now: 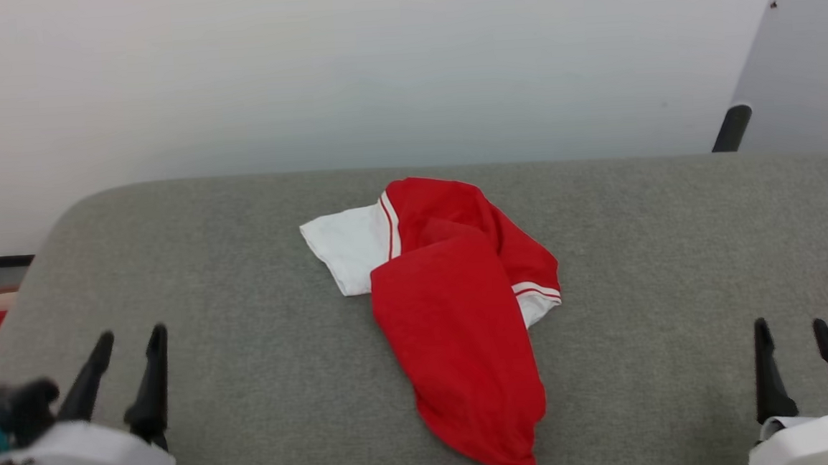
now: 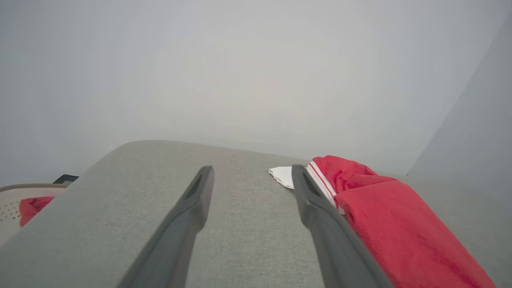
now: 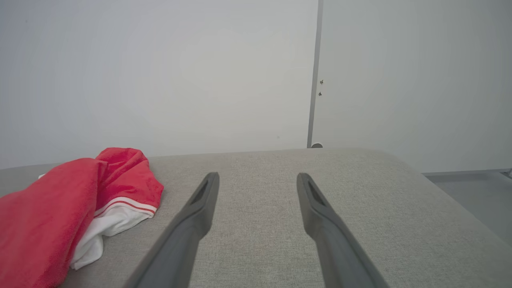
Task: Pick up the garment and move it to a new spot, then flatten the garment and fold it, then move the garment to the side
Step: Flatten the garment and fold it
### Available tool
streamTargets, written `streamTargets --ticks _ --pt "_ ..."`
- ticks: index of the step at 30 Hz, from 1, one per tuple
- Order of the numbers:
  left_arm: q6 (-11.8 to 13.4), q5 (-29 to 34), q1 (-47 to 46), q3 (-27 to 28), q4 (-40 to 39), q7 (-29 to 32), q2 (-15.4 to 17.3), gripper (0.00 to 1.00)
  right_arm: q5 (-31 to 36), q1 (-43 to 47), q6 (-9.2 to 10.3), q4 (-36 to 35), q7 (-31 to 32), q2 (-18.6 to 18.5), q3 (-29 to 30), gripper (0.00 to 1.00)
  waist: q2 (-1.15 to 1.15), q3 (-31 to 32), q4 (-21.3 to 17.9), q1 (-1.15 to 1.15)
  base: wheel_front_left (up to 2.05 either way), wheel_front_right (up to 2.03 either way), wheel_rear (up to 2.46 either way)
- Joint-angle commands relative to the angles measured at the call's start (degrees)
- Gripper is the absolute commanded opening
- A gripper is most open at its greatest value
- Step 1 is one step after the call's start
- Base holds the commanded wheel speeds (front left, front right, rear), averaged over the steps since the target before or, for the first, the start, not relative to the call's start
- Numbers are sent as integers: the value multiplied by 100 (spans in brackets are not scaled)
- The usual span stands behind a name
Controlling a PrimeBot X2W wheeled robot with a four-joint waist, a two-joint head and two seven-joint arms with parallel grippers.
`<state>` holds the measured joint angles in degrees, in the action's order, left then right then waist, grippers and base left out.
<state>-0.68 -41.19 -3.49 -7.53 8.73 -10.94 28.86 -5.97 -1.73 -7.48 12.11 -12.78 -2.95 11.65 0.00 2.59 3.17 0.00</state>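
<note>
Garment (image 1: 455, 316) is seen crumpled on the grey surface (image 1: 244, 272), untouched; left gripper (image 1: 133, 332) and right gripper (image 1: 790, 323) are held empty, jaws spread wide.

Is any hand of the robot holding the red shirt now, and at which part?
Nothing is held. The left hand and right hand are open, apart from the garment.

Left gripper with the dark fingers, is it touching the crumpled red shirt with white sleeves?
Apart. The head view shows bare grey fabric surface between the left gripper and the red shirt.
</note>
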Motion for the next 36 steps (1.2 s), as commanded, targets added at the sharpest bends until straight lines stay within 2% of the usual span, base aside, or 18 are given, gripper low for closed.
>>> streamTargets --ticks 1,10,20,28,36 --pt "-50 -27 -231 -54 -61 218 100 100 52 -89 -2 -43 22 11 -80 100 0 -112 -110 0 0 0 0" --pt "-76 -273 -1563 -239 -164 1679 541 100 -50 -410 -2 -421 83 10 -534 100 0 -758 -604 0 0 0 0" --pt "-58 -585 -3161 -407 386 3378 965 100 -271 -879 -2 -723 52 15 -1025 100 0 -1829 -1289 0 0 0 0" --pt "111 -485 -3953 -655 1041 4404 1248 100 -406 -1097 -2 -740 -50 13 -1178 100 0 -2405 -1642 0 0 0 0" --pt "375 -483 -4478 -811 1666 5119 1261 100 -493 -1218 -2 -707 -126 14 -1234 100 0 -2683 -1752 0 0 0 0"
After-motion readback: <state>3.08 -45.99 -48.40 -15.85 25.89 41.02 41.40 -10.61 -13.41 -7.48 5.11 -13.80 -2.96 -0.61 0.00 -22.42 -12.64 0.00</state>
